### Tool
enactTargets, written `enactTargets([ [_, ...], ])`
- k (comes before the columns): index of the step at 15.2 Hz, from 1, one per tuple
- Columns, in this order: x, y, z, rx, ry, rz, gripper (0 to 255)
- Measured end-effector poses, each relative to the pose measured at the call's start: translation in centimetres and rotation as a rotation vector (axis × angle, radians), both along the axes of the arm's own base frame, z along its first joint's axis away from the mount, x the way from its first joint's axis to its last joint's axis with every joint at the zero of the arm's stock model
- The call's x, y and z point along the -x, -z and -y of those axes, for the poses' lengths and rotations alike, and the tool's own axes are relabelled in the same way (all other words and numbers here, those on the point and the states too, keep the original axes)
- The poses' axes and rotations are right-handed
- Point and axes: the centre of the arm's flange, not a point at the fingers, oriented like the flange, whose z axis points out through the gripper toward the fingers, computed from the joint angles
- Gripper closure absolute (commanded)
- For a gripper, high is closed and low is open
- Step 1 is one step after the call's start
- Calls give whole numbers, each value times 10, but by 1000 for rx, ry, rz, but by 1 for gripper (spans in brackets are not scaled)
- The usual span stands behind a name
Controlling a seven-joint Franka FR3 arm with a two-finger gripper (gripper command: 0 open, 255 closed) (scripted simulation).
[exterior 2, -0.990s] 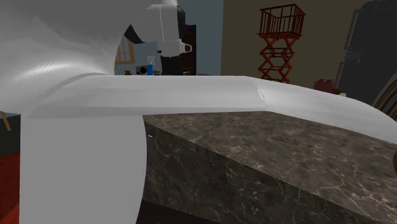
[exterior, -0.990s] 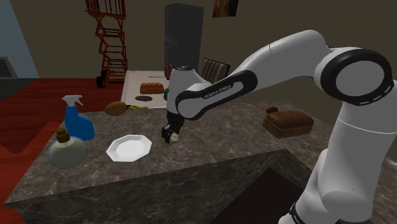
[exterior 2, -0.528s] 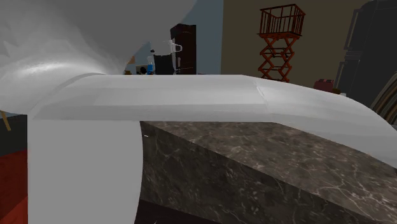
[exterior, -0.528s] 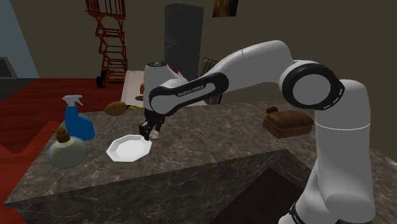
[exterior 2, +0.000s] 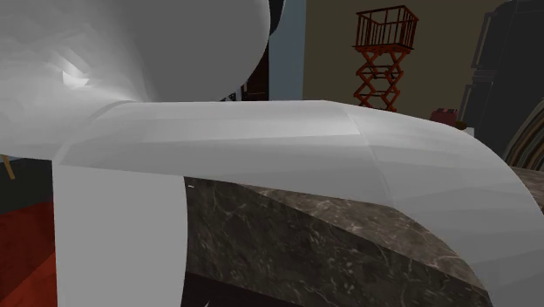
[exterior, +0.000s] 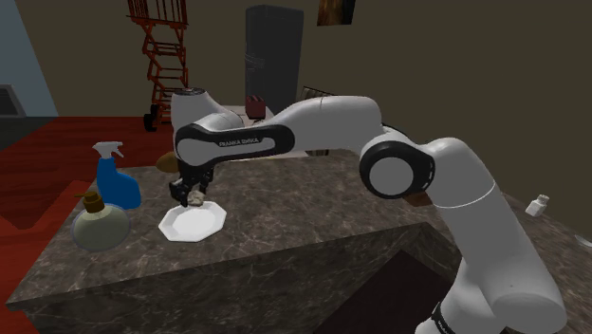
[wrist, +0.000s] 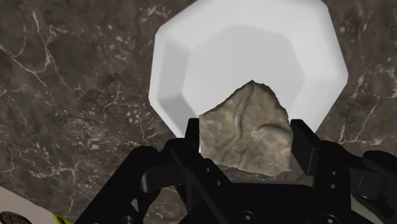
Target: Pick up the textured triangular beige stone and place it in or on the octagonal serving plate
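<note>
Okay, the carry leg looked nearly done. A second earlier the gripper (exterior: 187, 194) sat mid-slab over the dark marbled counter (exterior: 313, 232). Half a second back it had reached the 2 o'clock edge of the octagonal plate (exterior: 201, 228) in the shoulder view. Now the arm (exterior: 285, 133) had swung it further toward 9 o'clock, and it hung over the plate's 11 o'clock rim.

The beige stone (exterior: 194, 198) had come along the whole way. In the wrist view the fingers (wrist: 304, 149) were closed partway, one pressing each side of the rough stone (wrist: 248, 130), so I counted the grip as firm. The white plate (wrist: 172, 63) lay under and beyond the stone. The stone covered one side of the rim, with the plate's well mostly out past the fingertips. I judged the stone was above the plate, not resting on it.

The blue spray bottle (exterior: 116, 178) stood at the plate's 10 o'clock and a corked round flask (exterior: 99, 226) at its 9 o'clock, both clear of the gripper. The second exterior view gave me a white arm link (exterior 2: 261, 139) up close over the counter edge (exterior 2: 349, 249).

My read was that pick and transport were complete and only the release remained. A small shift toward the plate's centre, then lowering and opening, seemed safest. Dropping onto the rim could tip the stone off.
</note>
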Motion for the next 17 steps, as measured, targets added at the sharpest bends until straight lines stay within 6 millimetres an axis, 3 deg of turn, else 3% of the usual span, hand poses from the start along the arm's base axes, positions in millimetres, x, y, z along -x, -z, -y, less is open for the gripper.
enactTargets([
  [13, -6, 65, -2, 1, 2, 0, 255],
  [17, -6, 69, -3, 0, 1, 0, 255],
])
